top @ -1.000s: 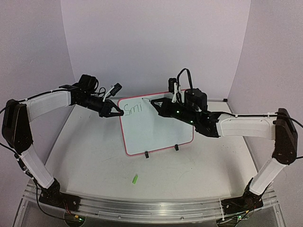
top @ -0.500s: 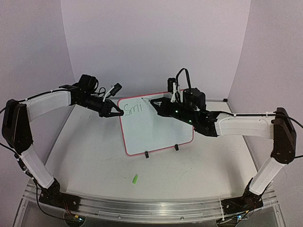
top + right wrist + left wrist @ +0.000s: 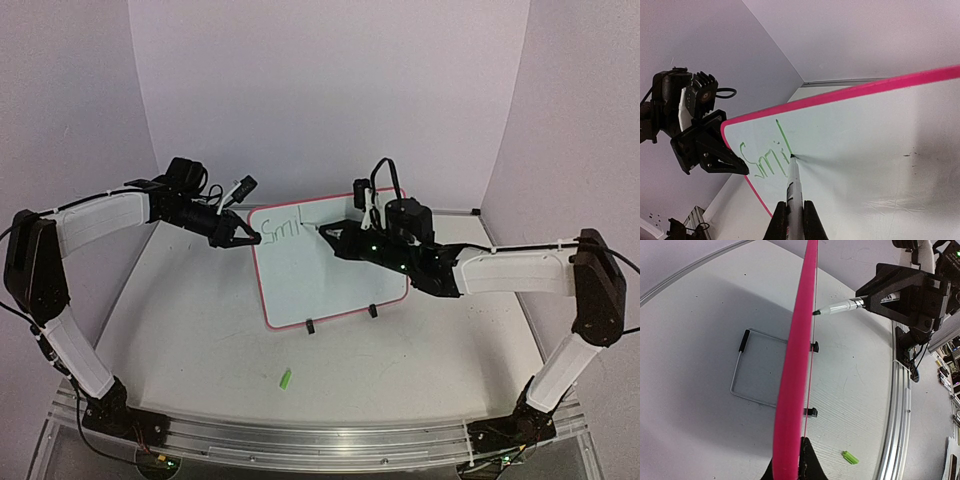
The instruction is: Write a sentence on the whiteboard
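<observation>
The whiteboard (image 3: 335, 280) stands tilted at mid-table, with a red-pink rim (image 3: 796, 365). Green letters "Smil" (image 3: 765, 160) sit at its top left and also show in the top view (image 3: 283, 228). My left gripper (image 3: 245, 238) is shut on the board's upper left edge, with the rim between its fingertips in the left wrist view (image 3: 790, 467). My right gripper (image 3: 325, 232) is shut on a marker (image 3: 794, 187). The marker's green tip touches the board at the foot of the "l" stroke. The marker also shows in the left wrist view (image 3: 840, 306).
A green marker cap (image 3: 285, 378) lies on the table in front of the board. Two black clip feet (image 3: 310, 325) hold the board's lower edge, and a wire stand (image 3: 740, 370) lies behind it. An aluminium rail (image 3: 300, 440) runs along the near edge.
My right gripper has moved the marker down the board, adding a long "l" stroke after "Smi". The left arm and the board have not moved.
</observation>
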Tool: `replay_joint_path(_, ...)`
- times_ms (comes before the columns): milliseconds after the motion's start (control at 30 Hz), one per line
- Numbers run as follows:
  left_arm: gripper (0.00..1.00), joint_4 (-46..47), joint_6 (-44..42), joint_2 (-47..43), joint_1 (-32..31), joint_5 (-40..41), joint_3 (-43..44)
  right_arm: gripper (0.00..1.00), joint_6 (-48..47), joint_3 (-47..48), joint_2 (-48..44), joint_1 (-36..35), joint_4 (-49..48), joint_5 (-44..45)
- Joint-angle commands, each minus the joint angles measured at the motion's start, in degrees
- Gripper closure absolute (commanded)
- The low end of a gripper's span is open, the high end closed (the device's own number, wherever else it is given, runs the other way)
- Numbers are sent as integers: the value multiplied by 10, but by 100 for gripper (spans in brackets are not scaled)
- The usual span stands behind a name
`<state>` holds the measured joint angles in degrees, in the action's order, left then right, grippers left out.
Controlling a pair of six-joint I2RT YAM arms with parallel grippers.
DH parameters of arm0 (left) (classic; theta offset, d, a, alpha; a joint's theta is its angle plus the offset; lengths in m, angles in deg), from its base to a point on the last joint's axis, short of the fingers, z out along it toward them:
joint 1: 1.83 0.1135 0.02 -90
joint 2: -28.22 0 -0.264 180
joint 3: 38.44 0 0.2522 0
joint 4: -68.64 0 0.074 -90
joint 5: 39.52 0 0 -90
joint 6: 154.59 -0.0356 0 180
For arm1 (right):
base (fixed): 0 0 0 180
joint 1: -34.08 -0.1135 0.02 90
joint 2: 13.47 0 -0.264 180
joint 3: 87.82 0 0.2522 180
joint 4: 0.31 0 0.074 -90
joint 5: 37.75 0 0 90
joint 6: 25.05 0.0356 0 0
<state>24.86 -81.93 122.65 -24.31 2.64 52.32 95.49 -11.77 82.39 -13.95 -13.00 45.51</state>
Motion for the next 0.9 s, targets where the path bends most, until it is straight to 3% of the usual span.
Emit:
replay_joint_path(0, 100, -1, -40, -17, 4, 63, 1, 100, 14, -25, -10, 3, 6, 16)
replay_joint_path(867, 100, -3, -41, -18, 4, 65, 1, 100, -13, -48, -88, 10, 26, -42)
